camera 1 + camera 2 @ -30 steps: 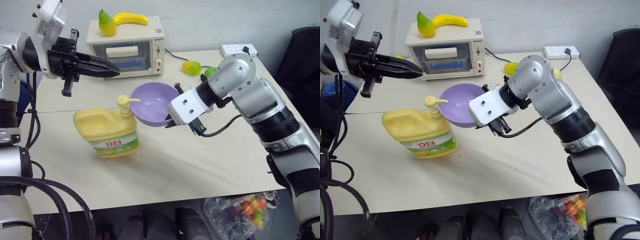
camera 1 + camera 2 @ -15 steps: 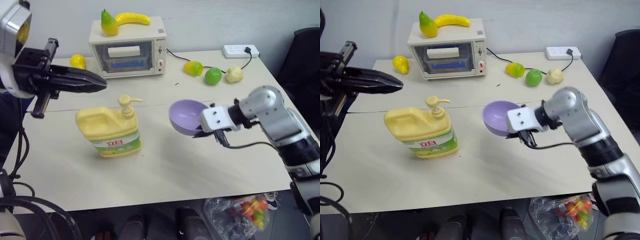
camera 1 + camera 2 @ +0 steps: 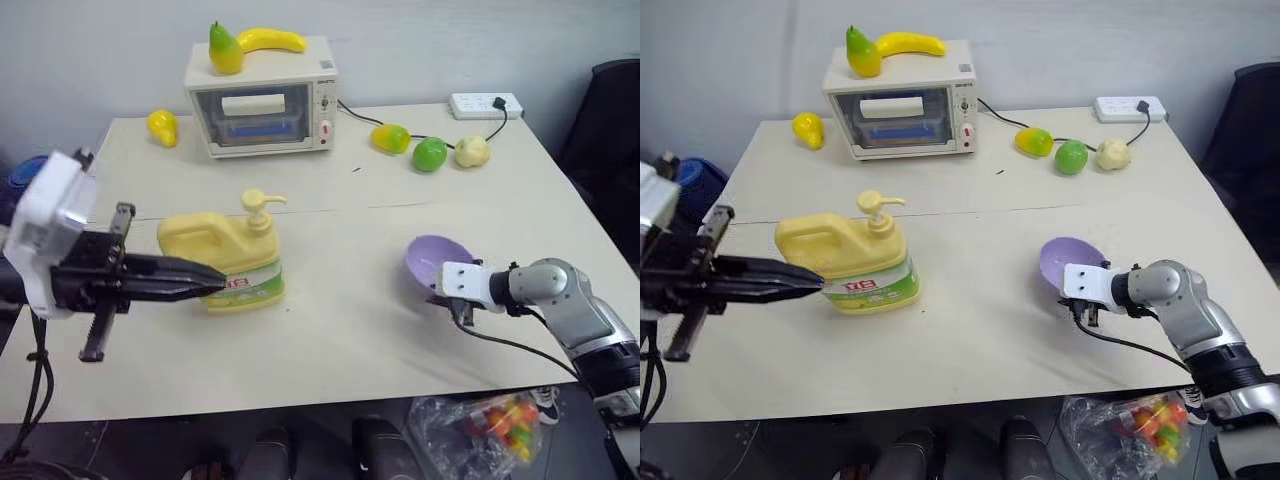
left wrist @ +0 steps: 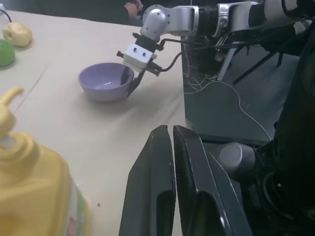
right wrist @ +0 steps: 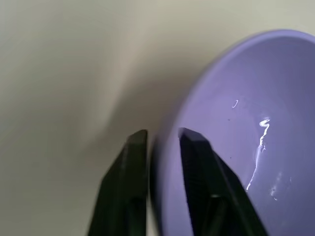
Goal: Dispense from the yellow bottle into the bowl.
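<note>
Surface: beige table (image 3: 350, 330), seam across | left gripper (image 3: 215, 283) closed, empty | right gripper (image 5: 162, 140) straddles the bowl (image 3: 436, 262) rim, slightly parted | grey wall (image 3: 450, 40)

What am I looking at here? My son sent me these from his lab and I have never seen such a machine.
It is a two-armed humanoid robot at a table. Two pictures come from cameras in its head, looking down; the other two from a camera on each wrist. On the table stand a yellow bottle with a pump, a small oven with a toy pear and banana on top, and more toy fruit. The left gripper is shut and empty, beside the bottle. The right gripper has one finger inside a purple bowl's rim and one outside; the bowl is just above the table.
</note>
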Robot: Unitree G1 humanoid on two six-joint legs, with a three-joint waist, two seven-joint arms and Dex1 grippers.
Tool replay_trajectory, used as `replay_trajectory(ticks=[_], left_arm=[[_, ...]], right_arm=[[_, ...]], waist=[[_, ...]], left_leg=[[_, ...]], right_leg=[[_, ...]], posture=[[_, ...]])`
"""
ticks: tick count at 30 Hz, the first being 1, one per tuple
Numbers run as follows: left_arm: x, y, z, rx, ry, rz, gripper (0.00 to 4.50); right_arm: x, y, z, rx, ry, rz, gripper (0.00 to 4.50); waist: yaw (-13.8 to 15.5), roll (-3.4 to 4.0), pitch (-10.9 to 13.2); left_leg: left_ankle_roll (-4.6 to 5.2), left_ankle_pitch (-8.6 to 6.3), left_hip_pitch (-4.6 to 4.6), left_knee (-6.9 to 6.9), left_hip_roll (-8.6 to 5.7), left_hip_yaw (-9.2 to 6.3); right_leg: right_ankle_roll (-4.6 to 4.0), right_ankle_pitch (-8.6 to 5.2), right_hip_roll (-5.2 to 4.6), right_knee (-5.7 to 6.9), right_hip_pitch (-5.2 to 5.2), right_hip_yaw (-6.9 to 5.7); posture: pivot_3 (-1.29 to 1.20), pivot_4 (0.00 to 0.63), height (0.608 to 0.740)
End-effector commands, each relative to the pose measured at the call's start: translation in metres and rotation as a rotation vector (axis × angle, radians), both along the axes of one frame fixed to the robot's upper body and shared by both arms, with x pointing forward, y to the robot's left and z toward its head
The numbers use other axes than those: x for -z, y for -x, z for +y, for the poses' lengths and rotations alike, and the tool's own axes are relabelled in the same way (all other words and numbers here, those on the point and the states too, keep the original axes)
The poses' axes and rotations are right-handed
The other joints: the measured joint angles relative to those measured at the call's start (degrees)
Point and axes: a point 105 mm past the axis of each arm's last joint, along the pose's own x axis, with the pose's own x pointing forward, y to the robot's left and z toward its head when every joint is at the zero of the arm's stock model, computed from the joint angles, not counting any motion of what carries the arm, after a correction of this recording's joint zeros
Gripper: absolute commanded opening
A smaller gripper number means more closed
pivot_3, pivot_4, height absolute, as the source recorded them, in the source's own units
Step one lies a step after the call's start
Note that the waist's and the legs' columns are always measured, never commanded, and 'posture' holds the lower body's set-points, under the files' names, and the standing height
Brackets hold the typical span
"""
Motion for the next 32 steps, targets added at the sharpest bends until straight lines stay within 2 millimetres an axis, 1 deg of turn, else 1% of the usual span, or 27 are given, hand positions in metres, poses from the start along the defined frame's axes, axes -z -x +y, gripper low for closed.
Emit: replay_trajectory(ticks=[1, 3, 4, 5, 8, 9, 10, 12, 15, 18, 20, 23, 24, 25, 26, 28, 29, 32], left_arm=[[0.007, 0.006, -0.004, -0.013, -0.022, -0.04, 0.17], [0.014, 0.005, -0.004, -0.045, -0.017, -0.034, 0.17], [0.017, 0.004, -0.003, -0.061, -0.01, -0.031, 0.17], [0.02, 0.004, -0.002, -0.082, -0.008, -0.029, 0.17], [0.027, 0.004, 0.002, -0.127, -0.007, -0.023, 0.17], [0.027, 0.002, 0.005, -0.153, 0.001, -0.022, 0.17], [0.027, 0.001, 0.009, -0.177, 0.01, -0.016, 0.36], [0.026, 0.001, 0.015, -0.204, 0.016, 0.004, 0.77], [0.026, 0.007, 0.027, -0.233, -0.001, 0.015, 1.55], [0.023, 0.014, 0.042, -0.274, -0.011, 0.016, 2.44], [0.018, 0.02, 0.053, -0.305, -0.016, 0.017, 3.04], [0.012, 0.024, 0.07, -0.379, -0.044, -0.029, 3.86], [0.01, 0.024, 0.075, -0.402, -0.056, -0.048, 4.22], [0.008, 0.024, 0.08, -0.421, -0.057, -0.055, 4.45], [0.006, 0.024, 0.084, -0.44, -0.049, -0.052, 4.49], [0.001, 0.025, 0.09, -0.461, -0.03, -0.046, 4.49], [0.0, 0.025, 0.092, -0.468, -0.017, -0.046, 4.49], [0.006, 0.024, 0.093, -0.472, -0.012, -0.038, 4.49]], right_arm=[[-0.01, -0.011, -0.003, 0.031, -0.023, -0.08, 2.24], [-0.01, -0.012, -0.004, 0.046, -0.037, -0.077, 2.93], [-0.009, -0.011, -0.005, 0.05, -0.043, -0.067, 3.16], [-0.009, -0.009, -0.006, 0.046, -0.048, -0.055, 3.54], [-0.014, -0.001, -0.008, 0.042, -0.075, -0.034, 4.47], [-0.019, 0.002, -0.009, 0.049, -0.098, -0.032, 4.47], [-0.026, 0.005, -0.01, 0.053, -0.126, -0.031, 4.5], [-0.041, 0.013, -0.01, 0.066, -0.192, -0.023, 4.5], [-0.067, 0.031, -0.015, 0.082, -0.285, 0.012, 4.5], [-0.091, 0.05, -0.028, 0.125, -0.362, 0.066, 4.5], [-0.104, 0.068, -0.041, 0.14, -0.409, 0.134, 4.5], [-0.113, 0.094, -0.059, 0.172, -0.473, 0.247, 4.5], [-0.115, 0.099, -0.064, 0.186, -0.494, 0.27, 4.5], [-0.117, 0.102, -0.069, 0.206, -0.516, 0.28, 4.5], [-0.118, 0.102, -0.074, 0.231, -0.534, 0.28, 4.5], [-0.117, 0.101, -0.082, 0.27, -0.547, 0.271, 4.5], [-0.115, 0.1, -0.085, 0.287, -0.546, 0.263, 4.5], [-0.112, 0.096, -0.089, 0.318, -0.566, 0.255, 4.5]], waist=[[0.02, 0.0, 0.0], [0.02, 0.0, 0.0], [0.04, 0.0, 0.0], [0.04, 0.0, 0.0], [0.14, 0.0, 0.0], [0.17, 0.0, 0.0], [0.26, 0.0, 0.0], [0.27, 0.0, 0.0], [0.24, 0.01, 0.0], [0.26, 0.0, 0.0], [0.27, 0.0, 0.0], [0.59, 0.01, 0.0], [0.72, 0.0, 0.0], [0.96, 0.0, 0.0], [1.09, 0.02, 0.01], [1.23, 0.02, 0.01], [1.24, 0.03, 0.01], [1.3, 0.04, 0.0]], left_leg=[[0.0, 0.0, 0.0, -0.02, 0.01, 0.04], [0.0, 0.0, 0.03, -0.04, 0.01, 0.11], [0.0, 0.0, 0.03, -0.05, 0.01, 0.13], [0.02, -0.01, 0.04, -0.05, 0.01, 0.17], [0.02, -0.02, 0.05, -0.06, 0.06, 0.18], [0.03, -0.03, 0.05, -0.05, 0.06, 0.18], [0.04, -0.03, 0.05, -0.05, 0.06, 0.18], [0.06, -0.05, 0.06, -0.04, 0.05, 0.19], [0.08, -0.06, 0.06, -0.07, 0.07, 0.19], [0.09, -0.08, 0.09, -0.13, 0.12, 0.2], [0.13, -0.11, 0.12, -0.17, 0.14, 0.2], [0.21, -0.17, 0.15, -0.18, 0.15, 0.21], [0.24, -0.18, 0.16, -0.19, 0.15, 0.24], [0.35, -0.25, 0.19, -0.18, 0.15, 0.25], [0.58, -0.37, 0.32, -0.18, 0.17, 0.28], [0.66, -0.53, 0.98, -0.3, 0.32, 0.37], [0.7, -0.64, 1.19, -0.3, 0.37, 0.46], [0.7, -0.75, 1.27, -0.3, 0.44, 0.54]], right_leg=[[0.0, 0.0, 0.02, 0.01, -0.04, 0.07], [-0.01, 0.0, 0.07, 0.0, -0.04, 0.17], [-0.01, 0.0, 0.07, -0.03, -0.04, 0.21], [-0.01, 0.0, 0.07, -0.03, -0.03, 0.26], [-0.01, 0.0, 0.08, -0.05, -0.03, 0.32], [-0.01, 0.0, 0.08, -0.04, -0.03, 0.32], [-0.01, 0.0, 0.08, -0.06, -0.02, 0.33], [-0.01, 0.0, 0.08, -0.06, 0.0, 0.35], [-0.01, 0.0, 0.07, -0.11, -0.01, 0.37], [-0.02, 0.0, 0.09, -0.21, 0.03, 0.37], [-0.03, -0.01, 0.09, -0.3, 0.11, 0.37], [-0.04, -0.01, 0.08, -0.38, 0.17, 0.36], [-0.04, -0.01, 0.09, -0.43, 0.21, 0.36], [-0.04, -0.01, 0.09, -0.45, 0.25, 0.36], [-0.04, -0.01, 0.1, -0.58, 0.42, 0.37], [-0.1, -0.05, 0.17, -0.96, 1.13, 0.38], [-0.15, -0.07, 0.17, -1.01, 1.32, 0.38], [-0.2, -0.1, 0.16, -1.18, 1.44, 0.43]], posture=[[0.0, 0.15, 0.74], [0.0, 0.15, 0.74], [0.0, 0.15, 0.74], [0.0, 0.15, 0.74], [0.0, 0.15, 0.74], [0.0, 0.15, 0.74], [0.0, 0.15, 0.74], [0.0, 0.15, 0.74], [0.0, 0.15, 0.74], [0.0, 0.15, 0.74], [0.0, 0.15, 0.74], [0.0, 0.15, 0.74], [0.0, 0.15, 0.74], [0.0, 0.15, 0.74], [0.0, 0.15, 0.74], [0.0, 0.15, 0.74], [0.0, 0.15, 0.74], [0.0, 0.15, 0.74]])
